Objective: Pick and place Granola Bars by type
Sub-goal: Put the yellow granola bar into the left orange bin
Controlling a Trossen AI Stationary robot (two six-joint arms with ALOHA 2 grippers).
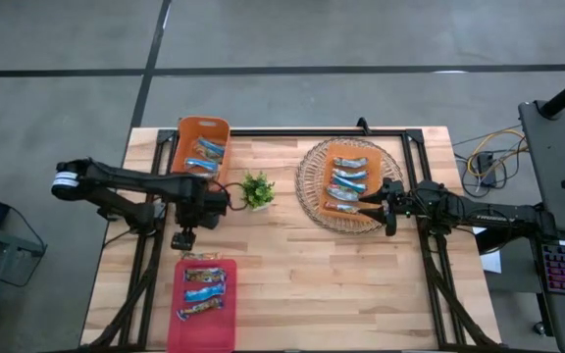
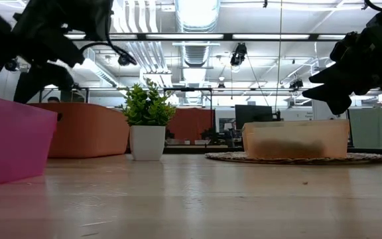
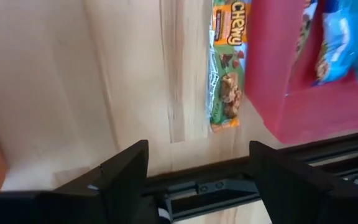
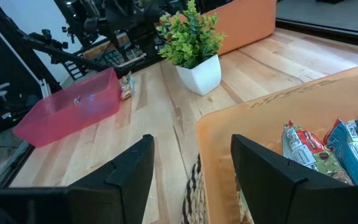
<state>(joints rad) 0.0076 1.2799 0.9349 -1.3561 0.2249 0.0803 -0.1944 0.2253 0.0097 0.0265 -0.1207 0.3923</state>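
A tan-brown and green granola bar (image 3: 224,74) lies flat on the table against the pink bin's far end (image 1: 202,258). My left gripper (image 3: 197,168) hovers open just beyond it (image 1: 184,238) and holds nothing. The pink bin (image 1: 226,328) holds bright blue and brown bars (image 1: 204,289). An orange bin (image 1: 186,137) at the far left holds silver-blue bars (image 1: 207,155). Another orange bin (image 4: 253,124) on a wicker mat (image 1: 307,176) holds several mixed bars (image 1: 347,181). My right gripper (image 4: 191,180) is open and empty above that bin's near-right corner.
A small green plant in a white pot (image 1: 256,191) stands between the far orange bin and the wicker mat. Black frame rails (image 1: 302,131) run along the table's far edge and sides. Bare wood (image 1: 341,284) lies to the right of the pink bin.
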